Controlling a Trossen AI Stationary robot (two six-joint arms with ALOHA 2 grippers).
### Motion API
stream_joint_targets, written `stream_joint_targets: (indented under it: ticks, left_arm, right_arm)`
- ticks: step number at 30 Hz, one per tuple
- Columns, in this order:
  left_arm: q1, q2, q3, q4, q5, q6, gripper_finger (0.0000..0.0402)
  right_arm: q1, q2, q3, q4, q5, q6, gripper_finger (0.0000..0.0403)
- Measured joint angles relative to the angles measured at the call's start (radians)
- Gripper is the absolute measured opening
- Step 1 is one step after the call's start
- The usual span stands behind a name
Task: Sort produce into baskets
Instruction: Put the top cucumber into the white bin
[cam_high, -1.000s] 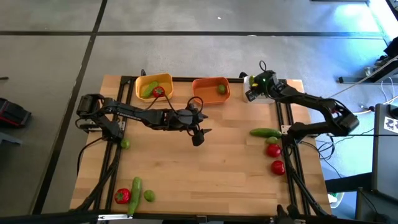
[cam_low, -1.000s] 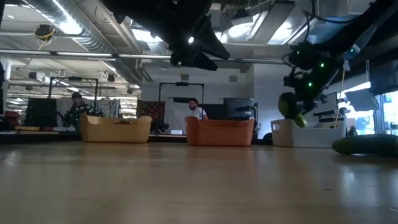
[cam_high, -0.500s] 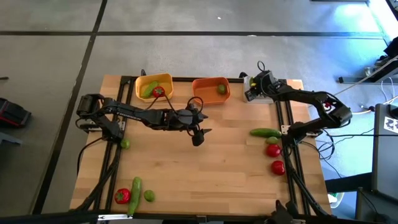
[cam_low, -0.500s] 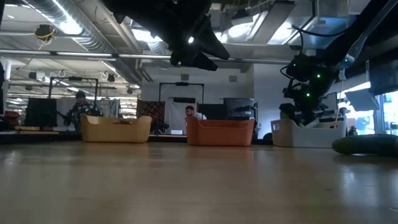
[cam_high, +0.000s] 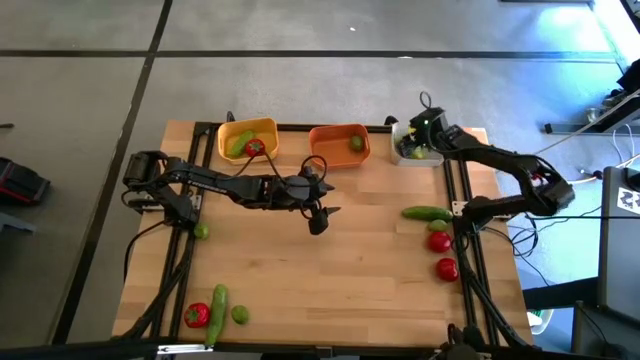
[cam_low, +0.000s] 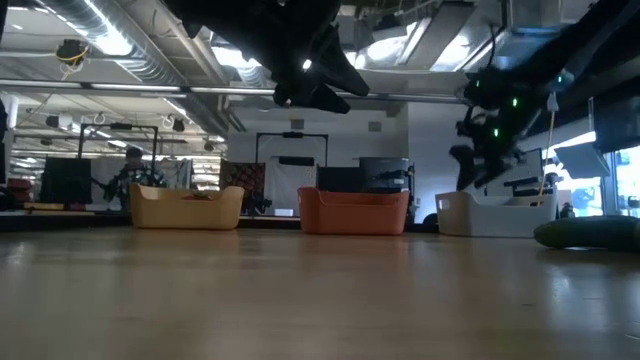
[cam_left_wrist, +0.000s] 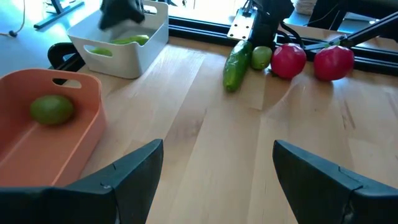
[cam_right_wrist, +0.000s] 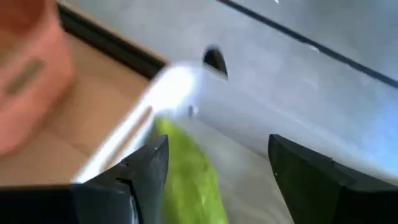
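Nearest, well before the white-grey basket, a tomato, cucumber and lime lie at the table's near-left corner. Farther on, the left gripper hovers mid-table, fingers apart. Farthest, the right gripper hangs open-fingered over the white-grey basket, where green pieces lie.

No readable text anywhere.

Showing no legible words, labels, brands, numbers or signs on the yellow basket, the orange basket, the white-grey basket, the produce or the table; appearing only as a black-and-white patterned square, too small for reading, at the right edge of the high view.
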Motion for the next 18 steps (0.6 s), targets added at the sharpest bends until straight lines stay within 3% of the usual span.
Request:
stream_joint_targets:
  ticks: [6,18]
  left_arm:
    - [0.0,0.0,0.0,0.0,0.0,0.0,0.0299]
    - [-0.013,0.0,0.0,0.0,0.0,0.027,0.0299]
  right_arm:
    - [0.072,-0.137,0.1,-0.211,-0.041,-0.023,0.0264]
    - [0.361,-0.268,0.161,-0.575,-0.043,0.034,0.0264]
